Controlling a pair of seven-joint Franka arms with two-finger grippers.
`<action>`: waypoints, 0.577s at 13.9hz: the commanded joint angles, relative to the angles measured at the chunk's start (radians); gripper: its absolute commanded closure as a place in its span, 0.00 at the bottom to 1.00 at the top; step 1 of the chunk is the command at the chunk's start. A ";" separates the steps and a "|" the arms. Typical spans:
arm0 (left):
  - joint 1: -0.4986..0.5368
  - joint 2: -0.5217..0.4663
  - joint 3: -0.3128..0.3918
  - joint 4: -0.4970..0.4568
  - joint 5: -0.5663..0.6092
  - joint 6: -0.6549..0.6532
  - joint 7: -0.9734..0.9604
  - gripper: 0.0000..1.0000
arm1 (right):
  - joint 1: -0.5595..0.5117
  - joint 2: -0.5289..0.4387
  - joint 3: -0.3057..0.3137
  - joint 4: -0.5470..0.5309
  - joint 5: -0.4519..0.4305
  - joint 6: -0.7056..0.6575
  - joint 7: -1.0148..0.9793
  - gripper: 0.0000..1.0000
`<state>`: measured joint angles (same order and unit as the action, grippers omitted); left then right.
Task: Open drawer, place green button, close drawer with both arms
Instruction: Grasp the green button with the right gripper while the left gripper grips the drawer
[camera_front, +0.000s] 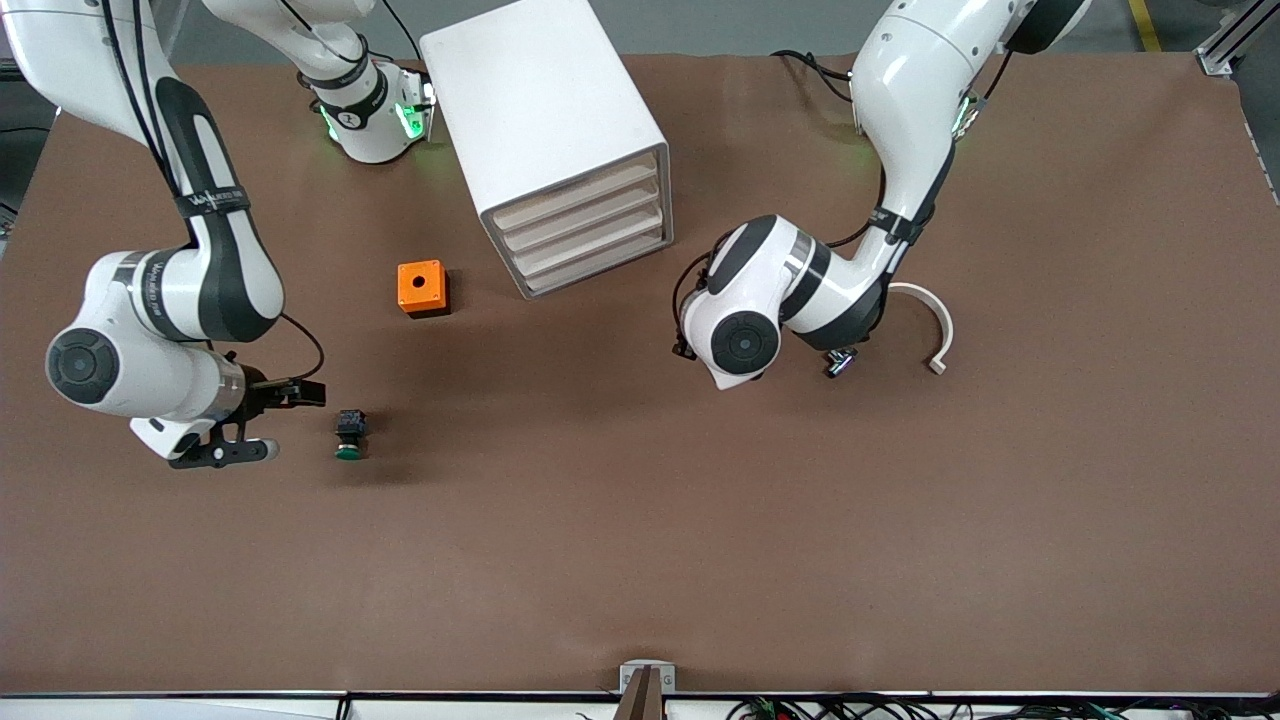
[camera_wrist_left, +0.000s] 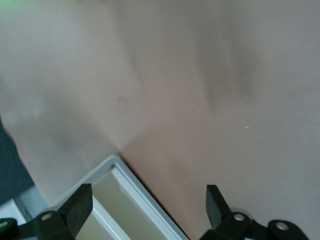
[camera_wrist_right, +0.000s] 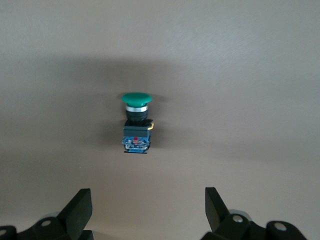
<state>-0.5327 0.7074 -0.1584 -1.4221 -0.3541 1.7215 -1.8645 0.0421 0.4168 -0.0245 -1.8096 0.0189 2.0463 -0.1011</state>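
**Tabletop**: brown, bearing all items below. Clock bearings follow the front view.

**Cabinet**: white, boxy, standing between the two arm bases. Its front faces roughly 5 o'clock.

**Drawers**: four alike, stacked, with beige slats. All sit flush with the cabinet front, none pulled out.

**Button**: lies on its side on the bare tabletop. The green cap points toward the front camera and the black-blue body away from it. It is at about 7 o'clock from the cabinet front, well apart from it and outside any drawer.

**Orange cube**: has a hole in its top. It is at 1 o'clock from the button and farther from the front camera.

**Right hand**: fingers spread wide, holding nothing. It is well above the tabletop at 9 o'clock from the button, near but not touching.

**Left hand**: fingers spread wide, holding nothing. It is over the tabletop at 4 o'clock from the cabinet. Its wrist view shows a white-rimmed beige corner between the fingers.

**White curved strip**: lies toward the left arm's end, at 3 o'clock from that arm's wrist.
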 joint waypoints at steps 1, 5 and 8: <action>-0.026 0.044 0.008 0.022 -0.109 -0.013 -0.073 0.00 | 0.016 0.010 0.001 -0.052 -0.001 0.076 0.058 0.00; -0.029 0.053 0.008 0.012 -0.265 -0.034 -0.093 0.00 | 0.015 0.063 0.001 -0.076 0.004 0.206 0.144 0.00; -0.023 0.081 0.008 0.014 -0.359 -0.043 -0.149 0.00 | 0.007 0.086 0.001 -0.100 0.013 0.265 0.187 0.00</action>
<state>-0.5568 0.7628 -0.1549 -1.4223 -0.6518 1.6972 -1.9732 0.0586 0.4960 -0.0265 -1.8848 0.0206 2.2611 0.0397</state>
